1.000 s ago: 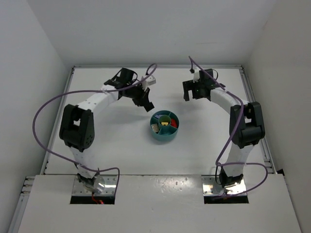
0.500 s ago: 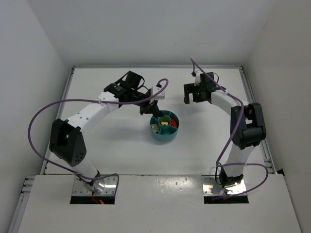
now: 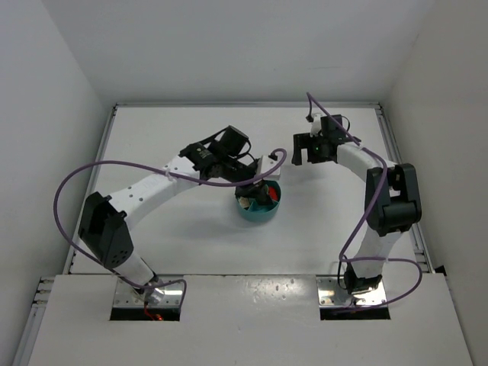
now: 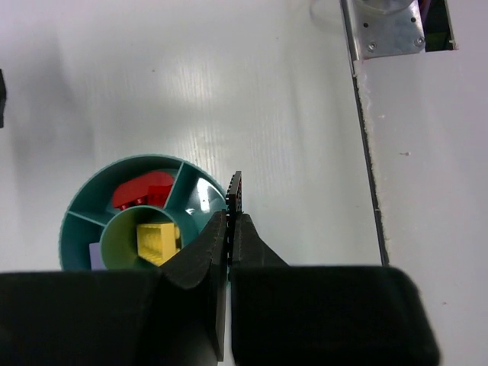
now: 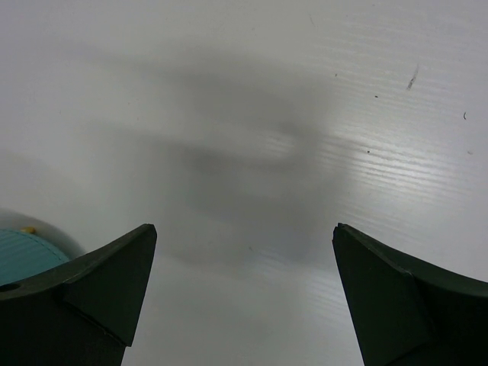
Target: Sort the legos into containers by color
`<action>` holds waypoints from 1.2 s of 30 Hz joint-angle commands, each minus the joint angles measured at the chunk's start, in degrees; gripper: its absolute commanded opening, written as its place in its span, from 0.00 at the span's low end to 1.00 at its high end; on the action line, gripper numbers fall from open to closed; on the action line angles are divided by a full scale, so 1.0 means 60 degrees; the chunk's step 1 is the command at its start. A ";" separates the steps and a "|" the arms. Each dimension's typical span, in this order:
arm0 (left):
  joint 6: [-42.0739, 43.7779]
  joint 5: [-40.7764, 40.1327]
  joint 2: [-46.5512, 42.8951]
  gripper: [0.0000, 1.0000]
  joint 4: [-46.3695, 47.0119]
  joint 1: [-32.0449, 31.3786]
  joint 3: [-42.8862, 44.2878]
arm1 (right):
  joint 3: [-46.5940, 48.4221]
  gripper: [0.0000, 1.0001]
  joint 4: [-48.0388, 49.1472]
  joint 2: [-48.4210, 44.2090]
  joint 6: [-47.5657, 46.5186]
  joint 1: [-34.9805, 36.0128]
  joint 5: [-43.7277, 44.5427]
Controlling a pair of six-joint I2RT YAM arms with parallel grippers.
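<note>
The round teal dish (image 3: 264,216) sits mid-table. In the left wrist view the dish (image 4: 76,217) holds red legos (image 4: 143,191) in one wedge, a yellow lego (image 4: 158,242) in the central cup and a lavender lego (image 4: 94,256) at the left. My left gripper (image 4: 230,223) is shut on a thin black lego (image 4: 235,192) and holds it over the dish; from above, the left gripper (image 3: 258,187) hides part of the dish. My right gripper (image 5: 244,238) is open and empty over bare table, up and to the right of the dish in the top view (image 3: 303,152).
The table's raised right edge strip (image 4: 370,137) and a metal bracket (image 4: 385,27) show in the left wrist view. A sliver of the dish (image 5: 23,253) shows at the lower left of the right wrist view. White walls enclose the table.
My left arm has swung right, from the table left of the dish to right over the dish, gripper still shut. The right arm has barely shifted.
</note>
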 commanded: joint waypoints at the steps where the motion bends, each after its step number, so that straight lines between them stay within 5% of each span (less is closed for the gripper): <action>1: -0.0423 -0.0511 0.0053 0.00 0.0190 -0.0499 0.0070 | 0.0179 0.99 -0.0141 -0.0202 0.0002 -0.0116 -0.0514; 13: -0.1727 -0.2562 0.0434 0.01 0.1363 -0.0602 -0.0223 | -0.0494 0.99 0.0284 -0.0992 0.0192 -0.0380 -0.0750; 24: -0.1815 -0.2841 0.0346 0.01 0.1363 -0.0690 -0.0853 | -0.0700 0.99 0.0459 -0.1301 0.0193 -0.0380 -0.0662; 36: -0.2079 -0.3048 0.0521 0.19 0.1626 -0.0690 -0.0956 | -0.0612 0.99 0.0546 -0.1212 0.0193 -0.0380 -0.0662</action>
